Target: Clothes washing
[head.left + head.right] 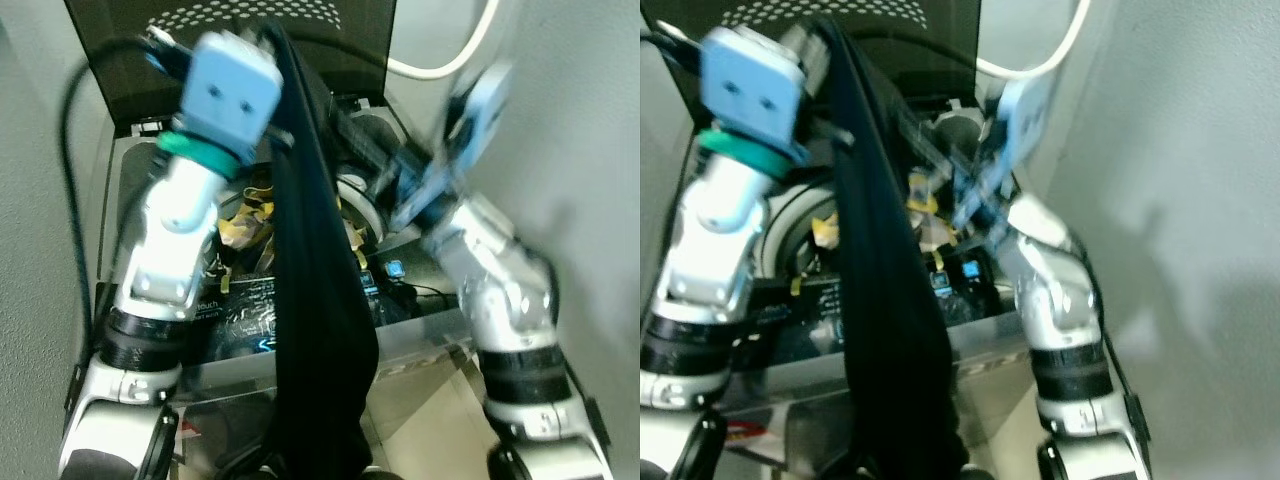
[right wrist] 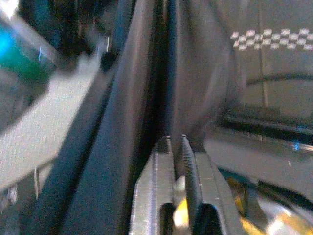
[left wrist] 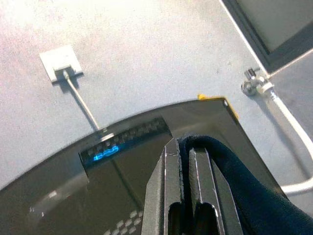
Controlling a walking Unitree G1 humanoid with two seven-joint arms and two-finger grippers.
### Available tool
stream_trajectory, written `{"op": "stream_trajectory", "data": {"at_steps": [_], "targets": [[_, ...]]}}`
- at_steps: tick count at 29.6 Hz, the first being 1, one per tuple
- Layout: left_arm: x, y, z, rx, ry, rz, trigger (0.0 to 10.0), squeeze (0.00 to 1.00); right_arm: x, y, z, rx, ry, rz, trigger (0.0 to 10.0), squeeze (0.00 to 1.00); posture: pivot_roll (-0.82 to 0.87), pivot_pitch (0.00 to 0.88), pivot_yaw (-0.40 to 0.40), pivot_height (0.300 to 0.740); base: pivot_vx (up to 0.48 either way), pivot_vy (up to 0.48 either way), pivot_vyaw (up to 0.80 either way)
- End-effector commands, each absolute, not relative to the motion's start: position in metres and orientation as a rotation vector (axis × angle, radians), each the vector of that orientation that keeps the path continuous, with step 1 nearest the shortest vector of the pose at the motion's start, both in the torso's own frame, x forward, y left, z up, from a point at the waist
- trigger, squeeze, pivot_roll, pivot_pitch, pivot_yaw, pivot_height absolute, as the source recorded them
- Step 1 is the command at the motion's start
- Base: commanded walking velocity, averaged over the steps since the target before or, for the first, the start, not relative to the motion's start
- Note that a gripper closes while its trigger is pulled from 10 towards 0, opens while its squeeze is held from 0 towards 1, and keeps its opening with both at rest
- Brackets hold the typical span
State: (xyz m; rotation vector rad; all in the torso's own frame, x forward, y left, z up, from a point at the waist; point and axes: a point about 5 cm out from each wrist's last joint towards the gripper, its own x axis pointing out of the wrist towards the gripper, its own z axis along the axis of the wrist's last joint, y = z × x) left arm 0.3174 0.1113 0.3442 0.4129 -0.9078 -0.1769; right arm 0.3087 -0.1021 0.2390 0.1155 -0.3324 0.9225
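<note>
Dark garment [image 1: 315, 300]: long, black-navy, hanging in a narrow vertical fall from high near the raised lid [image 1: 330, 30] of the top-loading washing machine [image 1: 420, 330], down past the machine's front edge and control panel [image 1: 240, 310]. Upper end draped over and clamped between the closed fingers [image 3: 171, 196] of the left gripper [image 3: 185, 161], as seen in the left wrist view, with fabric bunched against one finger. Left gripper raised above the machine's rear edge, blue wrist housing [image 1: 232, 90] topmost, silver forearm rising from the front left corner. Right gripper [image 2: 176, 142] reaching in from the front right corner toward the middle of the hanging cloth; fingers together or nearly so, tips at a dark fold; actual pinch on the fabric not determinable because of blur. Right arm [image 1: 500, 290] also motion-blurred in the head views. Inside the drum opening [image 1: 350, 200], behind the garment: patterned yellow-and-dark laundry [image 1: 245, 220]. Blue indicator lit on the panel's right part [image 1: 395, 268]. Beyond the lid, on the grey wall: white socket [image 3: 61, 62] with cable, metal tap [image 3: 252, 85], and white hose [image 1: 450, 55].
</note>
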Motion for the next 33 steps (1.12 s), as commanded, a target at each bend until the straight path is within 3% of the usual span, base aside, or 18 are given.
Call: {"op": "stream_trajectory", "data": {"at_steps": [1,9,18,21,22,26,27,28,29,33], "targets": [[0.314,0.114,0.36,0.44,-0.981,-0.151,10.0,0.0,0.302,-0.111,0.221,0.065,-0.247,0.962,10.0,1.0,-0.05,0.0,0.061,0.74,0.0,0.0,0.0],[0.313,0.112,0.372,0.453,-1.02,-0.158,10.0,0.0,0.294,-0.117,0.203,0.012,-0.143,1.035,10.0,1.0,-0.06,0.0,0.066,0.74,0.0,0.0,0.0],[0.312,0.108,0.369,0.458,-1.022,-0.173,10.0,0.0,0.286,-0.118,0.203,0.102,-0.13,1.114,10.0,1.0,-0.05,0.0,0.069,0.74,0.0,0.0,0.0],[0.313,0.107,0.366,0.455,-1.017,-0.179,10.0,0.0,0.29,-0.136,0.207,0.193,-0.146,1.075,10.0,1.0,-0.05,0.0,0.068,0.74,0.0,0.0,0.0],[0.312,0.106,0.364,0.448,-1.013,-0.182,10.0,0.0,0.3,-0.151,0.212,0.229,-0.184,0.981,10.0,1.0,-0.05,0.0,0.064,0.74,0.0,0.0,0.0],[0.312,0.104,0.362,0.44,-1.009,-0.185,10.0,0.0,0.312,-0.17,0.219,0.268,-0.228,0.856,10.0,1.0,-0.05,0.0,0.063,0.74,0.0,0.0,0.0],[0.312,0.104,0.361,0.437,-1.008,-0.187,10.0,0.0,0.314,-0.173,0.222,0.291,-0.244,0.833,10.0,0.13,-0.05,0.0,0.062,0.74,0.0,0.0,0.0],[0.312,0.104,0.361,0.437,-1.008,-0.187,10.0,0.0,0.314,-0.173,0.222,0.291,-0.244,0.833,10.0,0.13,-0.05,0.0,0.062,0.74,0.0,0.0,0.0],[0.311,0.103,0.36,0.435,-1.007,-0.188,10.0,0.0,0.311,-0.172,0.224,0.326,-0.251,0.857,10.0,0.0,-0.05,0.0,0.061,0.74,0.0,0.0,0.0],[0.311,0.103,0.36,0.432,-1.006,-0.188,10.0,0.0,0.297,-0.161,0.224,0.336,-0.228,0.989,10.0,0.0,-0.05,0.0,0.062,0.74,0.0,0.0,0.0]]}}
